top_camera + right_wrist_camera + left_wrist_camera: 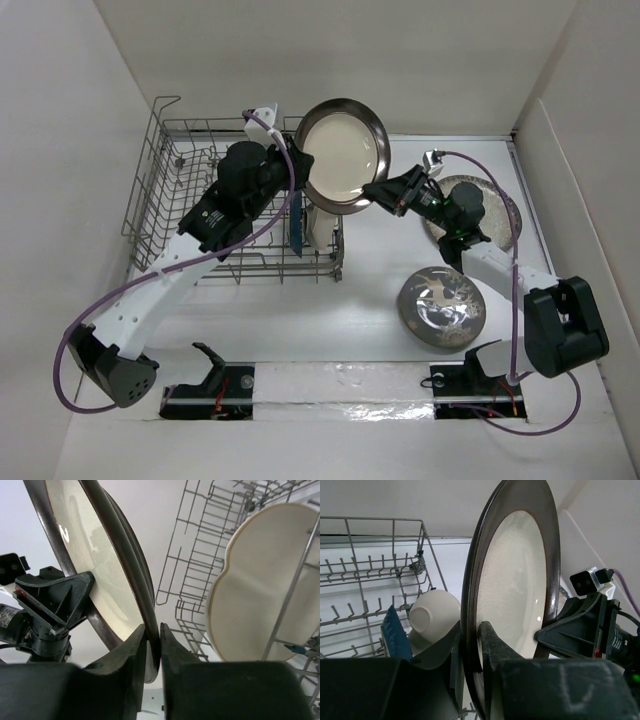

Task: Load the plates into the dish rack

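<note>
The white surface (380, 285) is the biggest thing here. The dish rack (205, 123) sits on it, down below the left gripper (481, 630) and off to the left of the right gripper (152, 630). The brown-rimmed beige plate (343, 152) is up in the air between the two grippers, standing on its edge over the right end of the rack. Two plates stand in the rack. The cream three-section plate (260, 590) is right under the held plate, and the dark blue leaf-shaped dish (395, 637) is just beside it. The grey reindeer-patterned plate (441, 307) lies flat on the surface, well apart from the right gripper, and the speckled cream plate (503, 210) lies flat just behind it. The left gripper pinches the plate's rim, one finger on each face. The right gripper pinches the same rim at another spot. So both hold one plate, and it looks like a hand-over to the left gripper, which is nearer the rack. To do it well, I think the left one should squeeze tight before the right one lets go. The right one should then pull straight back, so it does not tug. After that the plate should stay upright and go down slowly into a free gap in the rack without bumping the two plates there. Only the thin rim is held, so a quick move could make it swing or slip.
</note>
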Controlling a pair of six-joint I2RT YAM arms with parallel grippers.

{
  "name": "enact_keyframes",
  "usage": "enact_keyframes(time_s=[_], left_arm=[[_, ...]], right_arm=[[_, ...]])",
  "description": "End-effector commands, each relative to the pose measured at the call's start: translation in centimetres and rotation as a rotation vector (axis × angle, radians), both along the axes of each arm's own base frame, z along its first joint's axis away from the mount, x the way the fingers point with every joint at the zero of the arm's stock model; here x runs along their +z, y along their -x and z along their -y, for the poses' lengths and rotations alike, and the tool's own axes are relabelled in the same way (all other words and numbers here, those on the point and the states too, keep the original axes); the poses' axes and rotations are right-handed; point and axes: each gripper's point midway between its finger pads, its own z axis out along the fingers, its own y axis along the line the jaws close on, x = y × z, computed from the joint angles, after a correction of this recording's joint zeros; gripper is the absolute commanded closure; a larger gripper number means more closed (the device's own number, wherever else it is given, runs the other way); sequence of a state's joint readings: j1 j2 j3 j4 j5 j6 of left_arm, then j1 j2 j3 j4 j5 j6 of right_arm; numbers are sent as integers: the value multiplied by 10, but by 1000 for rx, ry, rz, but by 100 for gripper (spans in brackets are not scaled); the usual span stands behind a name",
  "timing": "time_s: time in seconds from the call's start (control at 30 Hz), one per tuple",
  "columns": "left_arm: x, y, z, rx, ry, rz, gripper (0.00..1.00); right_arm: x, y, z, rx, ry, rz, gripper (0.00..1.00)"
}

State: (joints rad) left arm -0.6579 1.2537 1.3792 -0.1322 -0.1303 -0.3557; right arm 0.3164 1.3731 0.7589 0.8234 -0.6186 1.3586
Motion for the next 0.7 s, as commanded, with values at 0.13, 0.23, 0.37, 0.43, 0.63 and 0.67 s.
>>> enact_keyframes(time_s=[0.13,0.23,0.37,0.43,0.63,0.67], left_arm=[[56,21,-31,57,21,166,100],[78,25,-55,142,2,199,100],[87,26,-81,253,-56,191,100],[93,26,-92,299,-83,191,100],[94,31,-135,488,-149,171,100],[90,32,-138,499,-161,160,100]], right_arm=[[51,26,-21,108,-15,258,35],[50,27,-21,102,15,270,20],[46,23,-10,50,70,259,11],[48,23,-3,10,120,292,8],[22,19,25,-83,286,269,4],[24,22,31,-93,297,282,4]])
